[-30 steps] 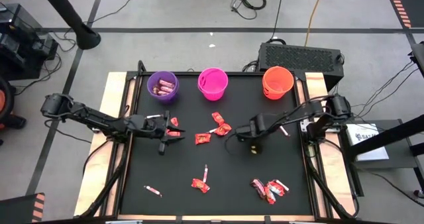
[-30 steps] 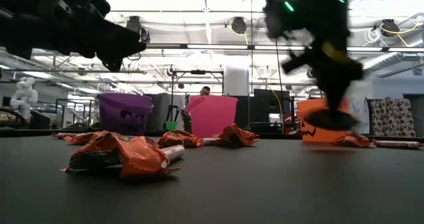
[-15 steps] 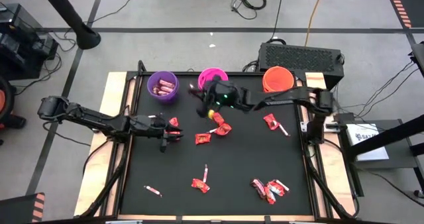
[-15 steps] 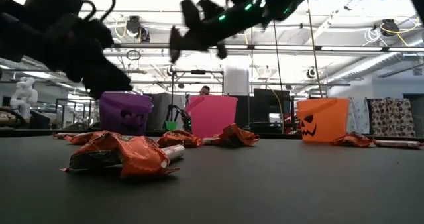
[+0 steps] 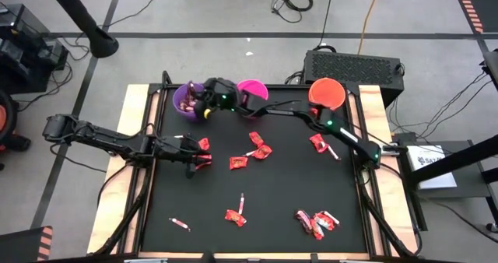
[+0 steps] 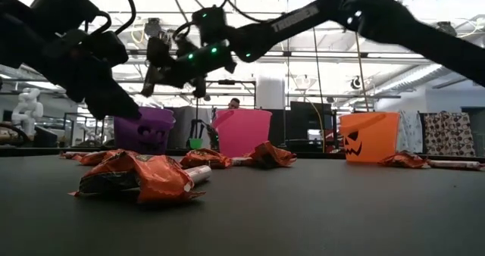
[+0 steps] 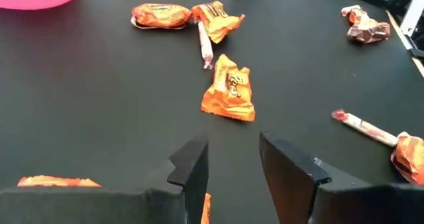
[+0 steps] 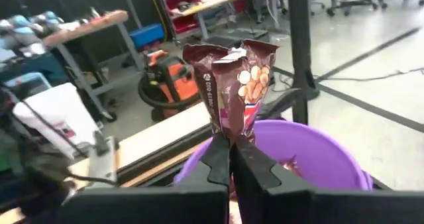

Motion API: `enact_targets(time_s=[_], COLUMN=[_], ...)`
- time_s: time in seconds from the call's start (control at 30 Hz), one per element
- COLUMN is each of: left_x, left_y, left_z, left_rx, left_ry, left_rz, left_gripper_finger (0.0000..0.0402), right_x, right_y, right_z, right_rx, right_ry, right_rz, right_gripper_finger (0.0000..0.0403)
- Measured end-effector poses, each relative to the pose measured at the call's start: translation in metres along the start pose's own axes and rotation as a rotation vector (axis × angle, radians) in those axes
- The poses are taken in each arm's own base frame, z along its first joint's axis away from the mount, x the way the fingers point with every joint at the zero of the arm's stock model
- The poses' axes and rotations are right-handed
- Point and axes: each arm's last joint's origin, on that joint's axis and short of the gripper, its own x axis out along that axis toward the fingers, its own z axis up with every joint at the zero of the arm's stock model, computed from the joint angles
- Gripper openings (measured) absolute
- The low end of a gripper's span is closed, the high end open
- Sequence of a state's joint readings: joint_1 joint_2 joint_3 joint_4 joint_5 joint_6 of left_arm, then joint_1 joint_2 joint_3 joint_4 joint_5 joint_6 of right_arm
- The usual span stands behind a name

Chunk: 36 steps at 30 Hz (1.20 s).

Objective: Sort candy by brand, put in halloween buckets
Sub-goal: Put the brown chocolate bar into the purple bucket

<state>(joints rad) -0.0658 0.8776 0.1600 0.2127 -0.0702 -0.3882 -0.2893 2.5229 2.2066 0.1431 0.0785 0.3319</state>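
Observation:
My right gripper (image 5: 202,101) reaches across the table's far side and is shut on a dark maroon candy (image 8: 233,85), which it holds over the near rim of the purple bucket (image 5: 187,101). The pink bucket (image 5: 254,89) and the orange bucket (image 5: 327,93) stand beside it along the far edge. My left gripper (image 7: 232,174) hovers open and low over the mat at the left. A red-orange candy (image 7: 229,89) lies ahead of its fingers and touches neither. My right gripper pinches the maroon candy's lower end (image 8: 229,132) between its two fingertips. The fingers are near level and come from the table's right. The wrapper stands up out of the fingertips, lifted clear, with the purple bucket's opening (image 8: 311,159) just beyond it.
Red-orange candies lie scattered mid-table (image 5: 238,163) and in a pile at the near right (image 5: 317,222). Thin pale sticks lie near the front (image 5: 242,205). The purple bucket holds several candies (image 5: 191,103). My right arm (image 5: 311,117) spans the far half of the table.
My right gripper has swept from the table's right-middle toward the far left, to the purple bucket. It turned from pointing down to nearly level and stayed shut. My left gripper has sunk a little toward the mat and tipped its fingers downward.

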Motion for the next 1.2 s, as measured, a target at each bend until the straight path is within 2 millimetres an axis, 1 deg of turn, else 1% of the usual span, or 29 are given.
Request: enact_targets(time_s=[0.1, 0.27, 0.4, 0.6, 0.7, 0.8, 0.87, 0.97, 1.07, 1.1, 1.2], left_x=[0.000, 0.000, 0.000, 0.000, 0.000, 0.000, 0.000, 0.000, 0.000, 0.000, 0.000], left_y=[0.000, 0.000, 0.000, 0.000, 0.000, 0.000, 0.000, 0.000, 0.000, 0.000, 0.000], left_z=[0.000, 0.000, 0.000, 0.000, 0.000, 0.000, 0.000, 0.000, 0.000, 0.000, 0.001], left_rx=[0.000, 0.000, -0.001, 0.000, 0.000, 0.000, 0.001, 0.001, 0.001, 0.001, 0.001], left_ry=[0.002, 0.003, 0.001, -0.001, -0.001, -0.001, 0.001, 0.003, 0.002, 0.001, -0.011], left_rz=[-0.009, -0.009, -0.009, -0.010, -0.010, -0.009, -0.008, -0.008, -0.007, -0.007, 0.004], left_gripper_finger=[0.0141, 0.0141, 0.0140, 0.0141, 0.0141, 0.0141, 0.0141, 0.0141, 0.0141, 0.0141, 0.0141], right_x=[0.010, 0.012, 0.012, 0.012, 0.010, 0.002, -0.007, -0.029, -0.064, -0.079, -0.124], right_y=[-0.005, -0.005, -0.007, -0.008, -0.008, -0.006, -0.002, 0.005, 0.018, 0.024, 0.042], right_z=[-0.004, -0.006, -0.009, -0.010, -0.004, 0.012, 0.026, 0.053, 0.080, 0.091, 0.109], right_rx=[0.017, 0.019, -0.005, -0.008, -0.010, -0.012, -0.021, -0.047, -0.100, -0.115, -0.121], right_ry=[0.045, 0.072, 0.105, 0.109, 0.111, 0.108, 0.121, 0.181, 0.307, 0.349, 0.522], right_rz=[-0.021, -0.028, -0.039, -0.044, -0.049, -0.050, -0.053, -0.070, -0.051, -0.030, 0.006], right_gripper_finger=[0.0000, 0.0009, 0.0032, 0.0077, 0.0097, 0.0113, 0.0121, 0.0126, 0.0127, 0.0127, 0.0127])
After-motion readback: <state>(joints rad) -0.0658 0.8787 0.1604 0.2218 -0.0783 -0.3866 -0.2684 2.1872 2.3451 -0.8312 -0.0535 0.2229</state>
